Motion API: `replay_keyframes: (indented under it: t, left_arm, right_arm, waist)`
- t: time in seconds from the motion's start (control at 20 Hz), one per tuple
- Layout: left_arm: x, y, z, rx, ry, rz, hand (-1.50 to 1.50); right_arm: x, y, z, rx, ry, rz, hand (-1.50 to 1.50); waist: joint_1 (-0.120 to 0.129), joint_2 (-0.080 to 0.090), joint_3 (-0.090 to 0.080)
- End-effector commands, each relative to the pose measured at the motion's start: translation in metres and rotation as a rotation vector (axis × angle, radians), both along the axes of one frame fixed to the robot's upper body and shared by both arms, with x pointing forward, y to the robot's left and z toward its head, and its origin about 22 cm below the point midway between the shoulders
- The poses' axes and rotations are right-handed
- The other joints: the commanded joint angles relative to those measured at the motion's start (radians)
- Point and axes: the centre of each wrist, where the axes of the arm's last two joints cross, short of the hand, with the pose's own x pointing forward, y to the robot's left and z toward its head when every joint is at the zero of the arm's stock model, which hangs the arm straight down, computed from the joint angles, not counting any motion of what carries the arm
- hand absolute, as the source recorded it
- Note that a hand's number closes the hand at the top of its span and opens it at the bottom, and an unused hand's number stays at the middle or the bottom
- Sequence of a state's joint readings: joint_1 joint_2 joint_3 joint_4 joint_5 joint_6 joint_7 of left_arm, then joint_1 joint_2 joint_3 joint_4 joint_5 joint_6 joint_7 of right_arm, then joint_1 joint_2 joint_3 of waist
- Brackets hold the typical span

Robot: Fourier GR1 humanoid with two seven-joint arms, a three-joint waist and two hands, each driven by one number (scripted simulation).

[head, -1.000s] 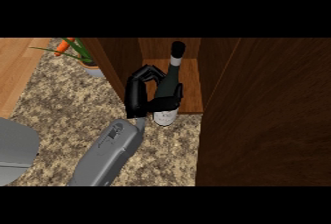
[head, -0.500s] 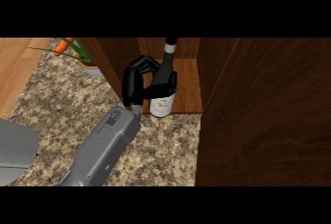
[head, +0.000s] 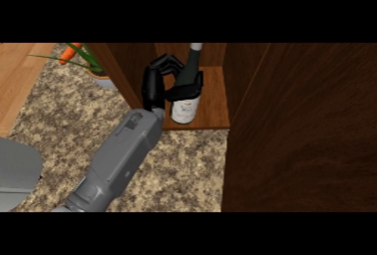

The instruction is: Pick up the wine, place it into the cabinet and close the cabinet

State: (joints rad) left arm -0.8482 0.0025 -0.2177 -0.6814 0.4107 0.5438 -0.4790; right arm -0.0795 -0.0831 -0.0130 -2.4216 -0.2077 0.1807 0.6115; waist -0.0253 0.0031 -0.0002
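— Standing up on the cabinet shelf, the wine bottle is just inside, near the front edge. Who holds it?

— The left hand; its fingers and thumb curl round the bottle.

— Which step is this?

— Putting it in, I think. Next the hand should let go, pull back, then push the door on the right shut.

— What changed?

— The bottle went farther in and stands straighter.

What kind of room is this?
Probably a kitchen. There is a speckled stone counter, a wooden cabinet standing open on it, and a wine bottle that the robot's hand is putting inside. A carrot lies nearby too.
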Motion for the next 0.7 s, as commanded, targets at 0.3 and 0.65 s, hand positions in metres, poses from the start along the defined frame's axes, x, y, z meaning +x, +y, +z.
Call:
replay_keyframes:
  t: [0.3, 0.65]
  left_arm:
    - [0.026, 0.001, 0.011, 0.057, -0.087, 0.080, 1.50]
    - [0.036, 0.007, 0.014, 0.006, -0.051, 0.095, 1.50]
  right_arm:
    - [-0.022, 0.005, 0.003, 0.056, -0.039, 0.064, -1.50]
    - [-0.028, 0.001, 0.009, 0.067, -0.042, 0.080, -1.50]
  waist:
    - [-0.011, 0.005, 0.000]
    - [-0.022, 0.007, 0.000]
